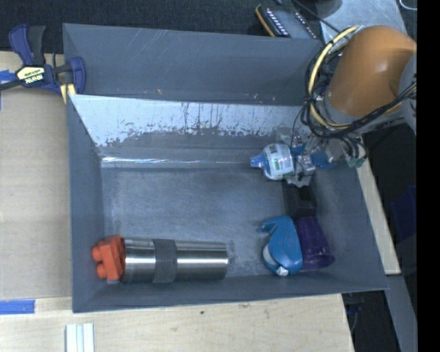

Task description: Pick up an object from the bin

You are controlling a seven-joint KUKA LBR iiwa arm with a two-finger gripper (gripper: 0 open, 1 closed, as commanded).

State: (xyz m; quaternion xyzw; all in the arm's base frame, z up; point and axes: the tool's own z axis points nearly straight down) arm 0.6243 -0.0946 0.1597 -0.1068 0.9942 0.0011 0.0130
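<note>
The end effector [302, 185] stands at the right side of the bin [205, 189], below the arm's orange cover [370, 68] and its cables [319, 105]. We cannot tell from this view whether it is released or clenched.

**Candidate object.** A small white-and-blue object [278, 160] lies just beside the end effector, near the foot of the back wall. It is rounded and pale, with what looks like a printed label and blue parts toward the arm. We judge it the likeliest target. Whether it is already gripped is not visible.

**Procedure.**
1. We confirm contact on both sides of the small body before lifting.
2. We lift straight up, keeping clear of the sloped right wall.
3. We expect a smooth, curved, probably plastic shell to slip or roll, so we grip across its widest part.

**Other contents.**
- A steel flask [183, 260] lies on its side along the front wall. It is brushed metal and cylindrical, with a dark band [165, 261] and a ribbed orange cap [108, 259].
- A blue plastic piece [282, 244] touches a purple translucent container [313, 244] at the front right, near the end effector but apart from it.
</note>
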